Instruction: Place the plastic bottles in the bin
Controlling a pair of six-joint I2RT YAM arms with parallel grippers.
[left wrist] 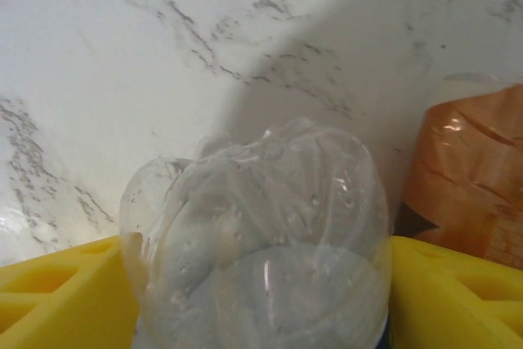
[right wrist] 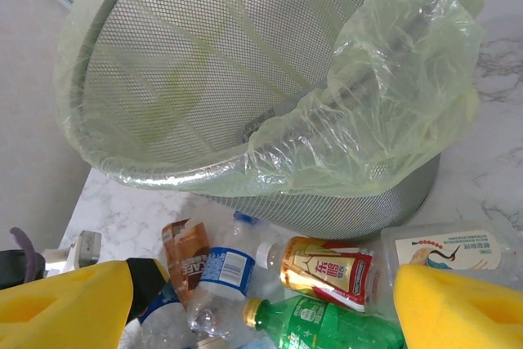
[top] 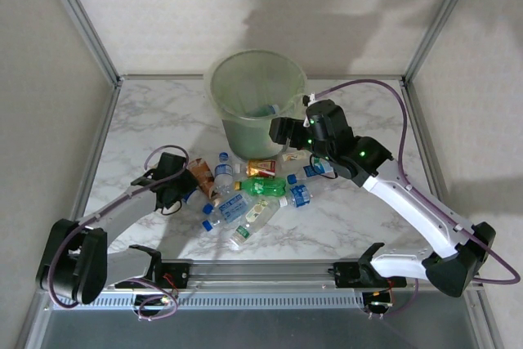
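So left tool [left wrist: 257, 288] is closing on a clear bottle [left wrist: 253, 210] near-left of the bin [top: 245, 132]; right tool [top: 283, 131] hangs wide open, empty, beside the bin. Next, I'd guess: lift it over the rim.

The left arm [top: 114, 214] stretches forward and low over the counter [top: 351, 222], its gripper [left wrist: 261, 284] pointing right. Its yellow fingers [left wrist: 57, 296] are closing around a clear bottle [left wrist: 261, 218]. The right arm [top: 409, 202] rises from its base, elbow bent, and reaches left. Its gripper [right wrist: 261, 304] is held high, with its fingers [right wrist: 458, 304] spread wide and nothing between them.
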